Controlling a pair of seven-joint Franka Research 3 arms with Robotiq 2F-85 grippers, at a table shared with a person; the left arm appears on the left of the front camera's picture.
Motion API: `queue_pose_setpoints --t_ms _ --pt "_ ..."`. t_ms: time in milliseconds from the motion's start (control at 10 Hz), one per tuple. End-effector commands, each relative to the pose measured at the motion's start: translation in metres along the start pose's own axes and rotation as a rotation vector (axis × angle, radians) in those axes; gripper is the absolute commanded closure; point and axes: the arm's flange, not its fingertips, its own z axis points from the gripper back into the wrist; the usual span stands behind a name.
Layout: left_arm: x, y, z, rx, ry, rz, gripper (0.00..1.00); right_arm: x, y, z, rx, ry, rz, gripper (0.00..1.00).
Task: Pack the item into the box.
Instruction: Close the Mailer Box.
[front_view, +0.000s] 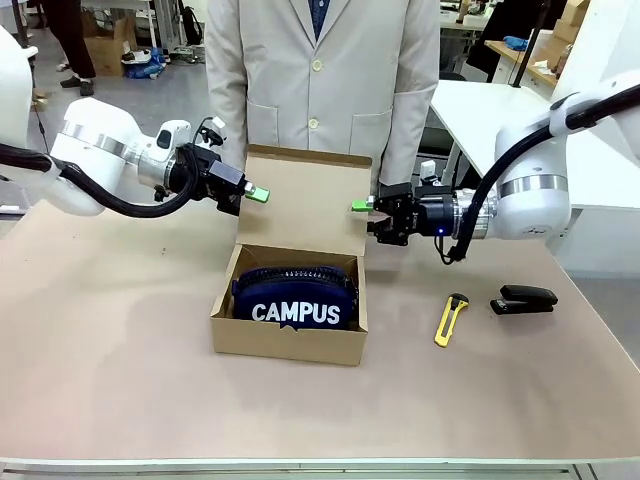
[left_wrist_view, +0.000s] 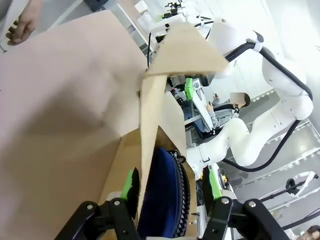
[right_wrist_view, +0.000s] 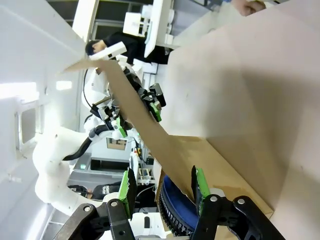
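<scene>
- My left gripper (front_view: 257, 194) is hovering at the left edge of the raised lid (front_view: 305, 200), its jaws standing partly apart and clamping nothing.
- In the left wrist view that gripper (left_wrist_view: 172, 182) is straddling the lid's left side flap (left_wrist_view: 152, 125). The thin cardboard is rising between my green pads (left_wrist_view: 131, 184), closer to one of them, and I cannot tell whether it is touching.
- My right gripper (front_view: 362, 205) is hovering at the lid's right edge, facing the left one across the cardboard, and its jaws are likewise standing apart with nothing held.
- In the right wrist view this gripper (right_wrist_view: 162, 185) is flanking the right side flap (right_wrist_view: 145, 130), which is passing just beside one pad (right_wrist_view: 199, 181).
- Below both grippers the box (front_view: 285, 340) is sitting open on the tabletop (front_view: 120, 350), its lid standing upright at the far side.
- The pouch (front_view: 295, 295) is lying inside the box — navy, with its white "CAMPUS" lettering facing my side, spanning almost the full width. Its zipper edge is showing past my fingers in both wrist views (left_wrist_view: 160, 200) (right_wrist_view: 172, 205).
- A person (front_view: 320, 80) in a light coat is standing right behind the lid.
- A yellow utility knife (front_view: 450, 320) and a black stapler (front_view: 523, 299) are lying on the tabletop to the box's right, near each other but apart.
</scene>
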Motion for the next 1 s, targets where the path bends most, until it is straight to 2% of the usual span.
queue_pose_setpoints --t_ms 0,200,400,600,900 --pt "0.007 0.002 0.001 -0.008 0.007 0.013 0.34 0.003 0.001 -0.001 -0.009 0.002 -0.009 0.4" --pt "0.0 0.003 0.0 -0.001 -0.001 0.002 0.34 0.0 -0.001 0.0 0.0 0.0 -0.001 0.4" --pt "-0.004 -0.023 -0.004 0.057 -0.053 -0.194 0.34 -0.009 0.013 -0.004 0.05 0.039 0.219 0.4" --pt "-0.015 -0.035 -0.008 0.108 -0.118 -0.352 0.34 -0.018 0.019 -0.006 0.053 0.009 0.382 0.4" --pt "-0.03 -0.045 -0.011 0.114 -0.117 -0.468 0.34 -0.034 0.029 -0.007 0.07 -0.033 0.611 0.4"
